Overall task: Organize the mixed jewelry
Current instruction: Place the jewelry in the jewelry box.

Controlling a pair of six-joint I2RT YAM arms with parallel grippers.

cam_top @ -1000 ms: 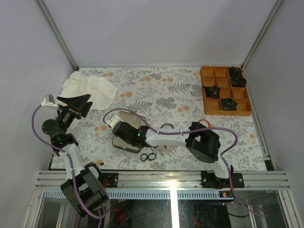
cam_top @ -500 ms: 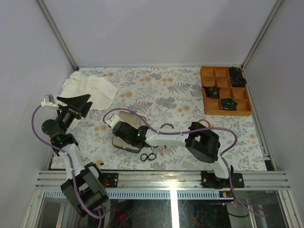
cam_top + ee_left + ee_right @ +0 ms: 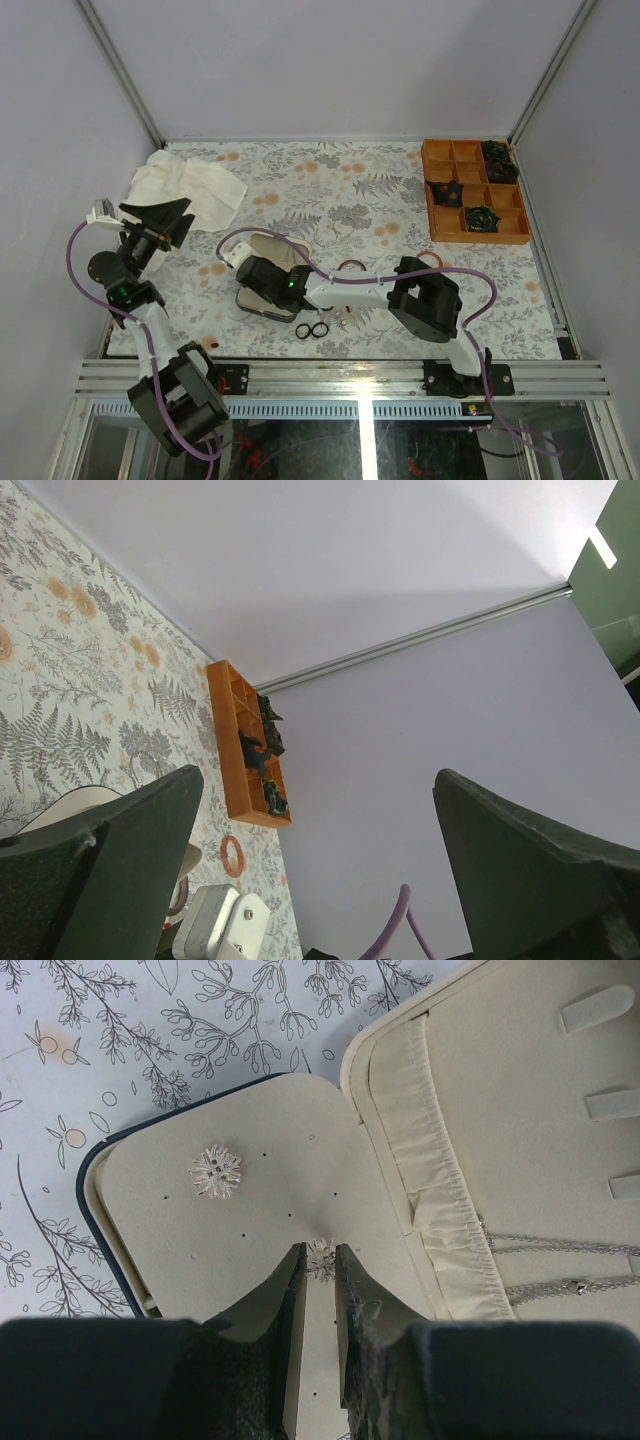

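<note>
The right gripper (image 3: 318,1252) pinches a spiky, starburst-shaped silver earring (image 3: 322,1262) against the perforated cream panel of the open navy-rimmed case (image 3: 140,1230). A matching earring (image 3: 216,1173) lies on that panel, nearer the case's rim. Fine silver chains (image 3: 560,1265) run beside its pleated fabric pocket (image 3: 430,1160). From above, the right arm covers much of the case. Two black rings (image 3: 310,330) lie just outside it on the floral tablecloth (image 3: 350,180). The left gripper (image 3: 160,222) gapes wide, well apart from the case.

Overhead we see the whole table (image 3: 380,190); our right wrist looks closely down into the case (image 3: 170,1250) (left wrist, tilted up, shares the orange tray (image 3: 232,790)).
</note>
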